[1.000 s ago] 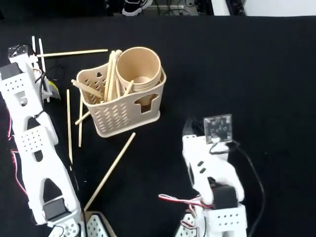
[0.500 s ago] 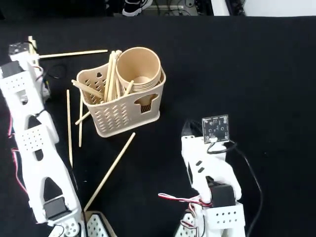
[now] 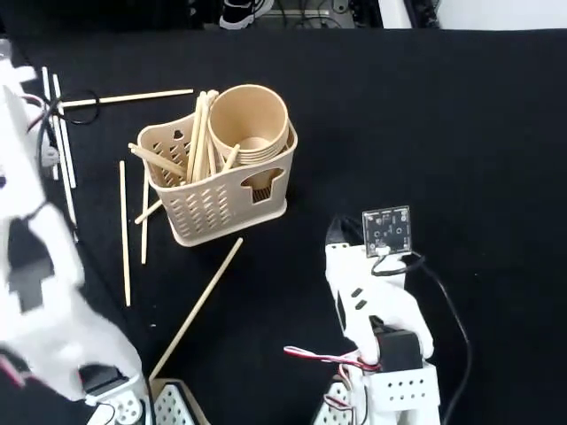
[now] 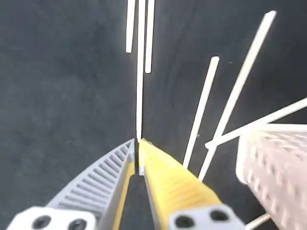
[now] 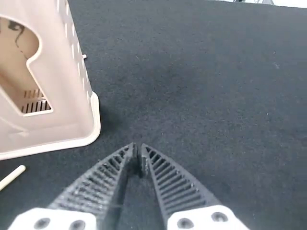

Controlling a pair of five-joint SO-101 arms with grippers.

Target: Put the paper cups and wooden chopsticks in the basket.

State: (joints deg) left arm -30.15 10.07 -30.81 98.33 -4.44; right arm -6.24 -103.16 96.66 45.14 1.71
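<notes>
Your left gripper (image 4: 138, 145) is pinched shut on nothing above the table, with one chopstick (image 4: 139, 91) in view past its tips. The stick has all its length lying on the black table (image 3: 461, 133). Two neighbouring sticks (image 4: 149, 38) lie just beside it, and a low sweep could drag them along. The basket (image 3: 221, 208) is crowded: the stacked paper cups (image 3: 251, 115) fill one end and a bundle of standing sticks (image 3: 199, 133) leans over the rim at the other. That leaves a narrow gap, so a tilted stick could catch the rim, lever the bundle out, or nudge the light basket across the cloth. More loose chopsticks (image 3: 197, 304) lie close against the basket's side, where a shifted basket would roll them. Your right gripper (image 5: 138, 154) rests closed and empty beside the basket's wall, close enough to bump it if that arm moves carelessly.
</notes>
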